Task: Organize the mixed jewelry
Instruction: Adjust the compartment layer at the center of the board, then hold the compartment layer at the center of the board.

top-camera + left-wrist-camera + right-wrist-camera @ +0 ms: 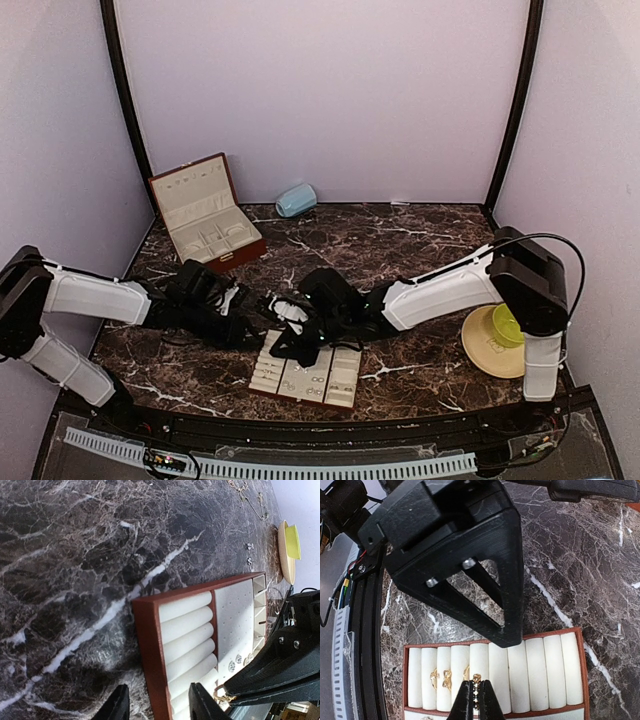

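Two robot arms reach inward over a dark marbled surface [420, 235] and meet above a small red-brown tray [307, 374] that lies flat near the front edge, its cream padded rolls facing up so that rings can be pushed into the gaps between them. The right claw [476, 700] is pinched shut on a small gold ring [476, 679], holding it upright by its edge directly over the rolls, apparently so the band can slide straight down into a gap. Just to the left, three gold rings [440, 678] already sit in neighbouring gaps, which suggests the sorting is partly done. The left claw [156, 705] hovers at the tray's corner with its jaws partly apart and nothing between them; it seems placed there to steady the tray or to stay clear. In the left wrist view, small sparkling earrings [235, 662] rest on the tray's perforated cream panel, where posts can be pinned. More jewelry remains loose on the surface: two small stud earrings [249, 553] and a thin chain [252, 502] beyond the tray. At the back, a larger jewelry box [203, 212] stands open, and a beige plate [492, 342] sits at the right edge.
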`<state>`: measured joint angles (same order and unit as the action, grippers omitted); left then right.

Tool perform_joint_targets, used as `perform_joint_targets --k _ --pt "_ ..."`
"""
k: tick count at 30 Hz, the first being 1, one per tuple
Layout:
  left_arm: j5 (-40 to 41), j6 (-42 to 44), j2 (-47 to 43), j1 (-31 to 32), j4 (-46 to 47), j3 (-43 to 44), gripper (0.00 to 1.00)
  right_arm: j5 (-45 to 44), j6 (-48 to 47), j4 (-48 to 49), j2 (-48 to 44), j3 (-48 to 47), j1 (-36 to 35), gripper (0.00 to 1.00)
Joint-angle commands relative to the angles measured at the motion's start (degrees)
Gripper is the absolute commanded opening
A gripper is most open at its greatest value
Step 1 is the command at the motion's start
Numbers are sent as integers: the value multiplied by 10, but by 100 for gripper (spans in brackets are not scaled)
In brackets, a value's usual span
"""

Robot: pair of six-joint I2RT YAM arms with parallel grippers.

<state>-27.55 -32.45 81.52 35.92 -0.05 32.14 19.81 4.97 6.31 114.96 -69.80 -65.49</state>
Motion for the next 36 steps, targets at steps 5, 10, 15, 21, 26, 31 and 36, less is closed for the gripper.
perform_joint_targets --k 5,10,15,21,26,31,36 --pt "-28 -10 -17 12 -12 -21 40 -3 -7 -3 22 -27 -9 0" --pt "-31 -7 -10 17 -12 -21 41 -3 -11 -8 30 -31 -9 0" --pt "-32 -6 -5 20 -12 -18 40 -11 -16 -14 33 -29 -9 0" --pt "-33 0 -1 25 -16 -18 39 -14 -14 -10 30 -27 -10 0" --pt "-31 -1 10 28 -16 -18 33 -18 -14 -8 24 -31 -9 0" --pt "-18 4 15 31 -26 -17 28 -20 -16 -10 19 -32 -9 0" --pt "-11 7 17 33 -30 -17 26 -22 -15 -6 19 -30 -9 0"
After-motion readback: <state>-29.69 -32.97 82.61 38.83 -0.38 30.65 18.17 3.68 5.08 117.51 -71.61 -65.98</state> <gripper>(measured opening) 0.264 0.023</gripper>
